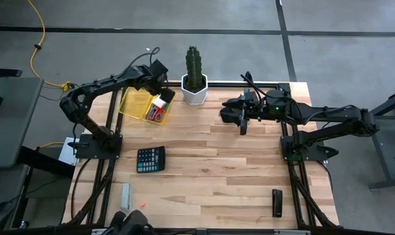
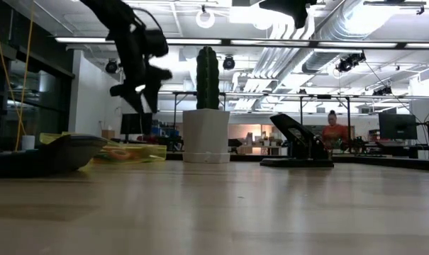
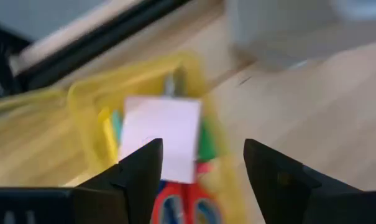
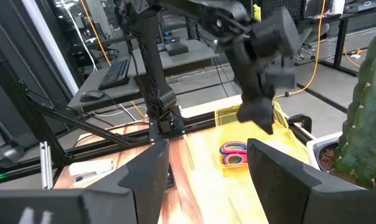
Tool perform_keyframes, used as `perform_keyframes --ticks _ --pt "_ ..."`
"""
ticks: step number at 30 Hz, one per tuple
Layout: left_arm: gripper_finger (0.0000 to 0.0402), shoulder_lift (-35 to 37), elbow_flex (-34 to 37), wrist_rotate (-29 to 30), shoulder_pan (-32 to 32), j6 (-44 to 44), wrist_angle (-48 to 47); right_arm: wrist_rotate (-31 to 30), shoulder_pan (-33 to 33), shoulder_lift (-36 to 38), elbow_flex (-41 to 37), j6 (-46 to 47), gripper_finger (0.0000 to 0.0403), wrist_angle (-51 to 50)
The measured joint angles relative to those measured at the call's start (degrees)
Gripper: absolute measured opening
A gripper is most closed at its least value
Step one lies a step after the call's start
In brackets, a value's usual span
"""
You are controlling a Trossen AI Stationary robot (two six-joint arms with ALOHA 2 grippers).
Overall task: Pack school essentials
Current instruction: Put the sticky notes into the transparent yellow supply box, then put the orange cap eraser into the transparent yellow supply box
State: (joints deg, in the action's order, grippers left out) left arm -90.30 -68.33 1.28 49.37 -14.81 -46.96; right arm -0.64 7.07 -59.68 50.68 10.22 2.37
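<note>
- Packing looks mostly done: we see the yellow tray (image 1: 135, 104) near the far left corner of the bench (image 1: 210, 176), just left of the cactus pot (image 1: 194, 93), and it has things in it.
- In the left wrist view we can see a small white block (image 3: 160, 137) lying on top, red-handled scissors (image 3: 186, 202) under it, and bits of green and yellow that may be pens. They are too blurry for us to be sure.
- Our left gripper (image 1: 163, 96) hangs just above the right end of the tray. Its fingers are spread wide and hold nothing, so we think the white block is now in.
- Our right gripper (image 1: 243, 121) waits near the far edge, right of the cactus pot. Its fingers are apart and empty.
- Still out on the bench: a tiny red piece (image 1: 143, 205) near the front edge. We think it may need packing.
- A pale grey bar (image 1: 126, 196), a black calculator (image 1: 150, 158) and a dark block (image 1: 277, 202) also lie out. We think these stay.
</note>
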Motion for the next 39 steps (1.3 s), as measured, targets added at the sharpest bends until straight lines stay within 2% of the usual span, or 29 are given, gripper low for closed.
perform_keyframes --ticks 4,8,12,16,20,23,28,31,35,39 --pt "0.0220 4.77 -0.85 -3.18 -1.64 0.11 1.79 0.00 0.00 0.00 0.00 0.13 0.0206 0.00" --pt "0.0215 12.16 -0.86 -3.93 -7.16 2.91 6.98 0.00 0.00 0.00 0.00 -0.15 0.0206 0.00" --pt "0.0213 19.47 -0.86 -6.59 -15.66 5.01 16.28 0.00 0.00 0.00 0.00 -0.85 0.0206 0.00" --pt "0.0213 24.29 -0.86 -6.61 -26.01 6.05 25.97 0.78 0.00 0.00 0.00 -1.25 0.0206 0.53" --pt "0.0213 26.06 -0.14 -4.46 -35.22 6.99 33.56 2.50 0.00 0.00 0.00 -1.27 0.0206 1.71" --pt "0.0213 27.25 5.68 -0.95 -40.06 5.87 42.17 2.80 -0.02 0.00 0.00 -1.27 0.0206 2.40" --pt "0.0213 28.94 19.22 3.52 -44.81 -1.79 59.60 3.08 0.00 0.00 0.00 -1.27 0.0206 2.40" --pt "0.0213 29.03 24.28 4.17 -46.53 -4.44 66.27 3.79 0.00 0.00 0.00 -1.27 0.0206 2.60" --pt "0.0213 29.04 25.29 4.29 -46.94 -4.77 67.47 5.76 0.00 0.00 0.00 -1.27 0.0206 3.10" --pt "0.0213 29.05 25.28 4.35 -46.87 -1.10 67.54 7.51 -0.02 0.00 0.00 -1.27 0.0206 3.08"
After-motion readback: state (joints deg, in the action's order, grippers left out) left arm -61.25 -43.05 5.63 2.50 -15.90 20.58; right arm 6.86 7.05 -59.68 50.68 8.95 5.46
